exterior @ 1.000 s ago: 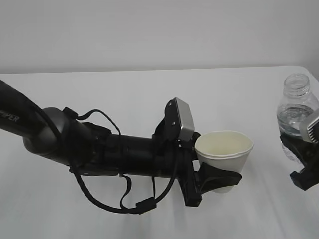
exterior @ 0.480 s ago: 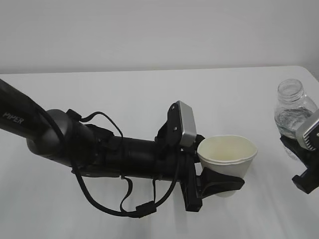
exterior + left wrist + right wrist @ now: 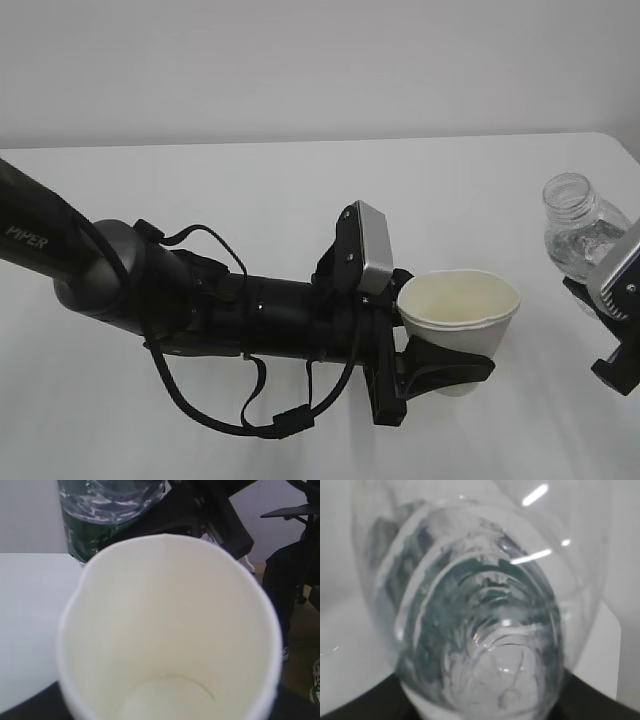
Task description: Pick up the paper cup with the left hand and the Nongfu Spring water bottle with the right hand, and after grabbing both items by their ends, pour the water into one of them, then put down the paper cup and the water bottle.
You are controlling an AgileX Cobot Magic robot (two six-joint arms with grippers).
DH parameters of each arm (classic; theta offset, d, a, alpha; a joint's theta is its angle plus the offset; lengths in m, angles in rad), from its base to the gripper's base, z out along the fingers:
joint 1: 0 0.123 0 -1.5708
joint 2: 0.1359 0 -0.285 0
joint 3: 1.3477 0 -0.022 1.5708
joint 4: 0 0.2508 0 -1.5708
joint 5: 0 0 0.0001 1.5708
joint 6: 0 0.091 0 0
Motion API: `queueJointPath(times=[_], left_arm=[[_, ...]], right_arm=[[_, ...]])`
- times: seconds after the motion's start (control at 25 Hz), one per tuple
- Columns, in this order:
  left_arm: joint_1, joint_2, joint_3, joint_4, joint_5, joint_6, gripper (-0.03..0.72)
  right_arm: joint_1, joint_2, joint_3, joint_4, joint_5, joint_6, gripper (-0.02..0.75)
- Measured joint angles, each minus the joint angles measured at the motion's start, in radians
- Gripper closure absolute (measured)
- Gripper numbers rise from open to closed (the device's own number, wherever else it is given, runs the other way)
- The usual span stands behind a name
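In the exterior view the left hand [image 3: 425, 365], a black arm lettered "PIPER" with looping cables [image 3: 250, 400] and a grey camera block [image 3: 368, 247], reaches from the left across the white table [image 3: 250, 180]; its black fingers [image 3: 450, 365] are partly spread and clasp the lower part of the paper cup [image 3: 458, 310], which is lifted off the table, mouth up and leaning slightly toward the right. At the right edge the right hand [image 3: 615, 320], with its grey plate, grips the Nongfu Spring water bottle [image 3: 580, 225] low on its body; the bottle is tilted with its capless neck leaning left toward the cup, well apart from it, and its lower body is hidden behind the gripper. The left wrist view looks straight down into the paper cup [image 3: 170, 630], whose pale cream inside looks dry and empty; beyond its rim stands the bottle [image 3: 107, 510], its water looking dark green, with the right hand's dark frame behind it. The right wrist view is filled by the bottle [image 3: 480, 625], seen along its length from the neck end, clear ribbed plastic with water [image 3: 485, 645] glinting inside; dark finger edges sit at the bottom corners, so the grip is partly open around the bottle.
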Motion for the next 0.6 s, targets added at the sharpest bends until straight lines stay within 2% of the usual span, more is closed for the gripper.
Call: queueJointPath(times=[0.6], left_arm=[[0.000,0.000,-0.002,0.056,0.012,-0.021,0.293]], right_arm=[[0.000,0.000,0.000,0.000,-0.006,-0.165,0.382]])
